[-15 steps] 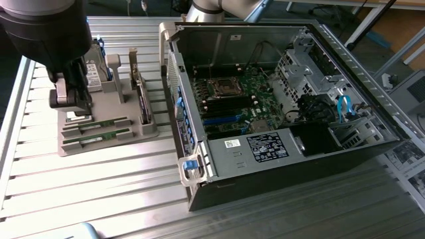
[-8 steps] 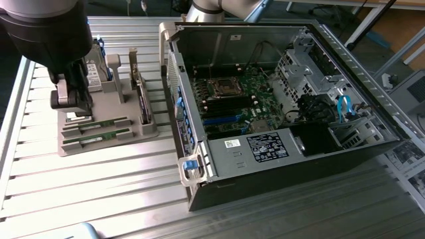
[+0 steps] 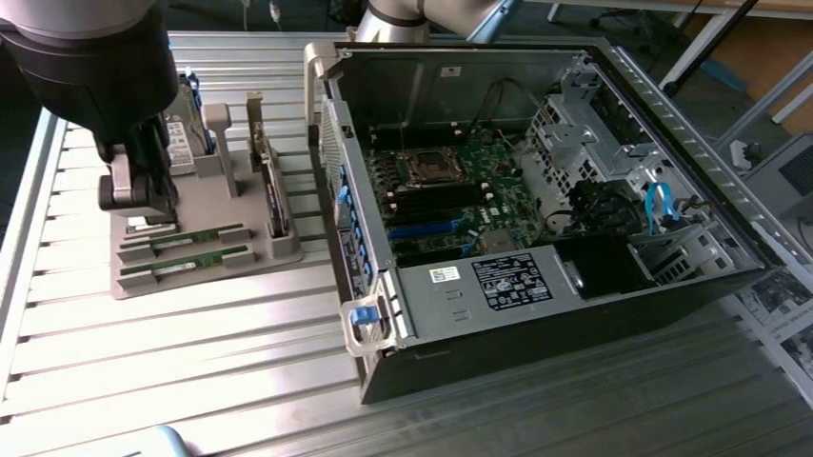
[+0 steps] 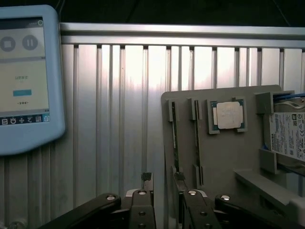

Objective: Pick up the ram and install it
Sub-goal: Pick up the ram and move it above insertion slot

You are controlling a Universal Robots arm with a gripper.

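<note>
Two rams, thin green sticks, lie side by side in slots of a grey holder at the exterior view's left: one ram behind, the other ram in front. My gripper hangs open well above the holder's front part, holding nothing. In the wrist view both sticks show edge-on, one ram and the other ram. The gripper has its fingers apart, well above the sticks. The open computer case shows its motherboard.
On the holder also sit a square silver CPU and a hard drive, which stands upright in the exterior view. A pale blue tablet lies on the ribbed aluminium table.
</note>
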